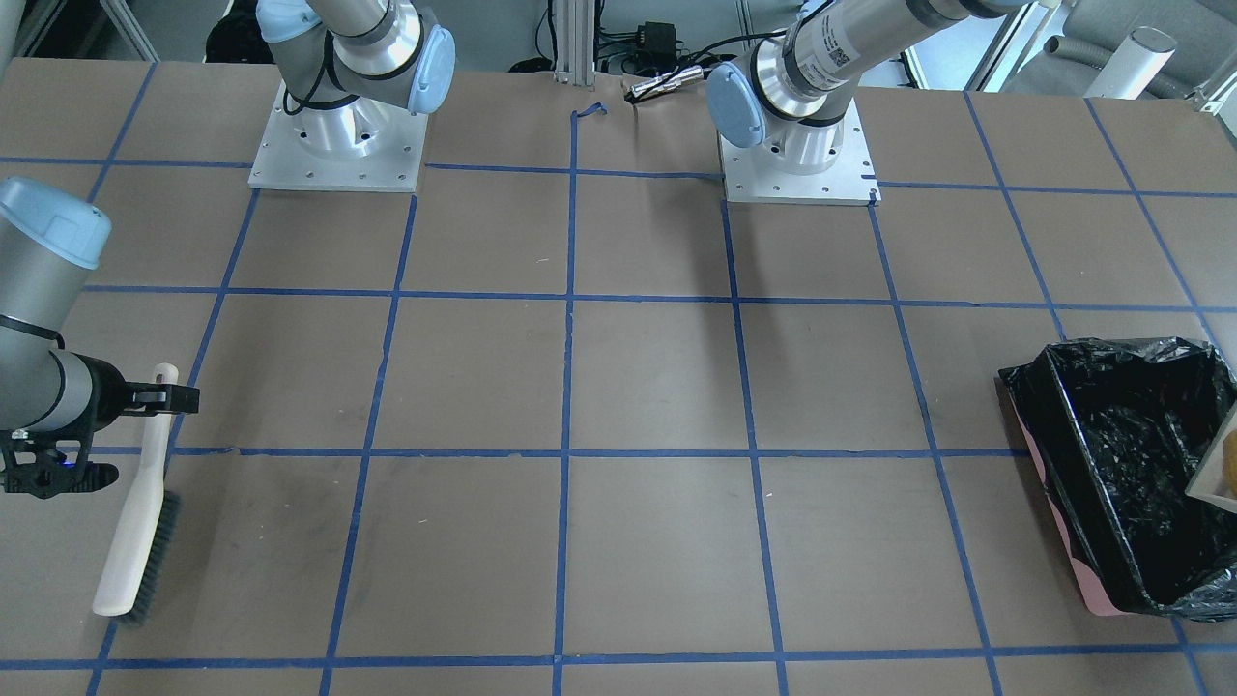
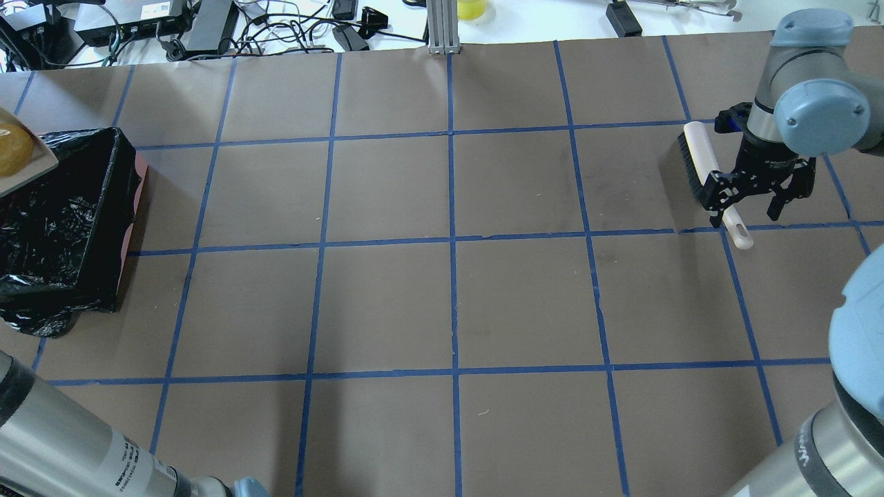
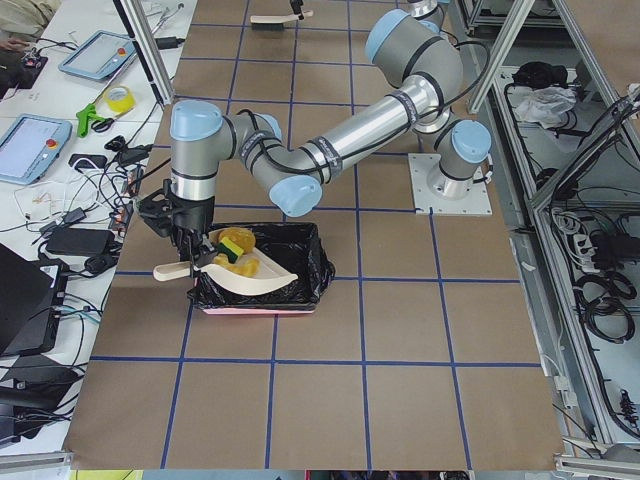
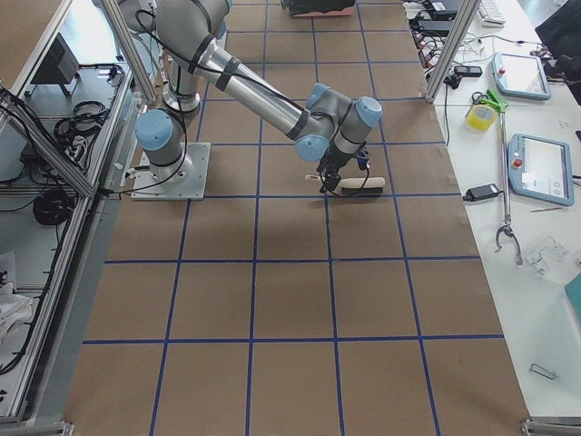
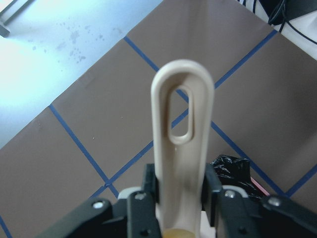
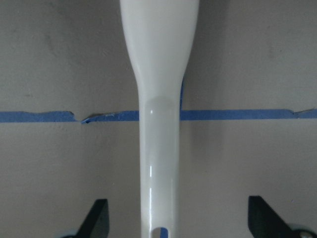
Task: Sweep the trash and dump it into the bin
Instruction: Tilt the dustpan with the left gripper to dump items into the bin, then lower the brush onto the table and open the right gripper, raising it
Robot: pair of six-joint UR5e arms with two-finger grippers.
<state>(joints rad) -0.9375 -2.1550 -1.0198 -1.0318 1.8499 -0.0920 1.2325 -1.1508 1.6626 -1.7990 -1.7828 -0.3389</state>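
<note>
My left gripper (image 5: 181, 192) is shut on the handle of the beige dustpan (image 3: 268, 281) and holds it over the bin (image 3: 312, 268), a pinkish box lined with a black bag. The trash lies in the pan. A golden-brown lump (image 2: 12, 148) and a yellow-green sponge (image 3: 226, 256) show, with another yellow-orange piece (image 3: 238, 241) beside them. My right gripper (image 2: 751, 201) stands open at the table's other end. Its fingers straddle the handle of the beige brush (image 2: 699, 164) without touching it. The brush lies flat on the table.
Brown paper with a blue tape grid (image 2: 452, 241) covers the table. The two arm bases (image 1: 336, 145) stand at the robot side. Cables and electronics (image 2: 207, 27) lie beyond the far edge. The bin (image 1: 1063, 454) sits near the table's end on my left.
</note>
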